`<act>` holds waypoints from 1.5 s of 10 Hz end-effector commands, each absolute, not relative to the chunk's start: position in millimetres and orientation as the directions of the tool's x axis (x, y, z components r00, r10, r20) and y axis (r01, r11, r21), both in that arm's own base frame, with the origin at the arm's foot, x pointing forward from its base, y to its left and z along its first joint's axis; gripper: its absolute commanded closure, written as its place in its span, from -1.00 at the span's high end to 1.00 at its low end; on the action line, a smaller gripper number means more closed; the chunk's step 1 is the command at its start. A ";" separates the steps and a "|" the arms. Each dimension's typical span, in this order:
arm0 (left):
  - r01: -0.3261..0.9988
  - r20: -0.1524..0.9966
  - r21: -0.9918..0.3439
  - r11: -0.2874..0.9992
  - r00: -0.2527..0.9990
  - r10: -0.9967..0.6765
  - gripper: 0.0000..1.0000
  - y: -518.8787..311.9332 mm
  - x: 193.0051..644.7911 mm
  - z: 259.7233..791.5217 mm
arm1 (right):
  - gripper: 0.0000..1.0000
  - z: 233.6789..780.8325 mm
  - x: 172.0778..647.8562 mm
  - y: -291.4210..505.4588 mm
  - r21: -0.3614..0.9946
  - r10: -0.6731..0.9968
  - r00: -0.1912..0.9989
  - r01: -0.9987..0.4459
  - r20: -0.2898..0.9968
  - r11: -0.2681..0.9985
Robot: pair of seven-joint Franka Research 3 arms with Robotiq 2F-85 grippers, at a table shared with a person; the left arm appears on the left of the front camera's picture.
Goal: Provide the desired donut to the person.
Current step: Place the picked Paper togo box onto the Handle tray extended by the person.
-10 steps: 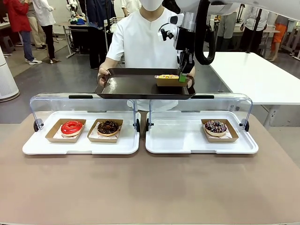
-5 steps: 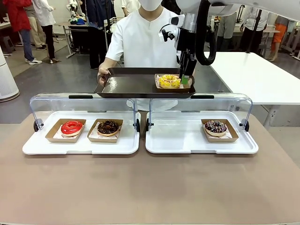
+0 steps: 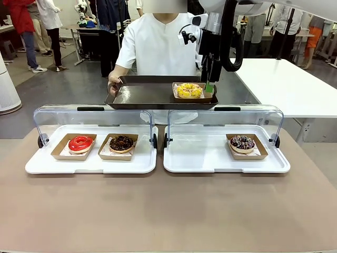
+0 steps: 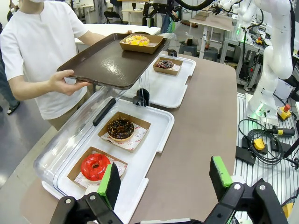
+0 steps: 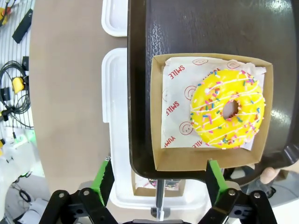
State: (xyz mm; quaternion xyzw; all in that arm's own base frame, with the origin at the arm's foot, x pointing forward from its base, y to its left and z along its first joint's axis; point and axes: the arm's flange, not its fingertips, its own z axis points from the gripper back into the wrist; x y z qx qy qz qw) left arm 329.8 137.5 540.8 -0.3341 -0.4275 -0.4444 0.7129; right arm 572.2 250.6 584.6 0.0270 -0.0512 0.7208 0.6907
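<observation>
The yellow sprinkled donut (image 5: 227, 108) sits in its cardboard box (image 5: 156, 140) on the brown serving tray (image 3: 142, 95) the person (image 3: 158, 42) holds. The right pincer (image 5: 159, 179) is directly above it, spread wide and touching nothing. The right wrist view shows "SMILE" printed on the liner. The left wrist view shows the left pincer (image 4: 164, 179) spread over the table (image 4: 205, 116).

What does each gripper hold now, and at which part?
Nothing: the left gripper and the right gripper are open. The donut box lies free on the tray.

Right tool (image 5: 159, 176) jaws wide apart, empty; left tool (image 4: 164, 179) likewise spread, empty.
</observation>
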 end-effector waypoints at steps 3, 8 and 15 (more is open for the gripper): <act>0.924 0.916 -0.081 0.373 0.216 -0.337 1.00 139.1 330.3 541.8 | 1.00 584.7 552.4 244.2 -0.077 0.995 -0.061 -0.996 0.081 -0.055; 0.924 0.916 -0.081 0.373 0.216 -0.337 1.00 139.1 330.3 541.8 | 1.00 619.1 441.5 199.6 -0.118 0.996 -0.058 -0.992 0.070 -0.050; 0.924 0.916 -0.081 0.373 0.216 -0.337 1.00 139.1 330.3 541.8 | 1.00 628.9 396.5 160.0 -0.117 0.999 0.024 -0.993 0.044 0.029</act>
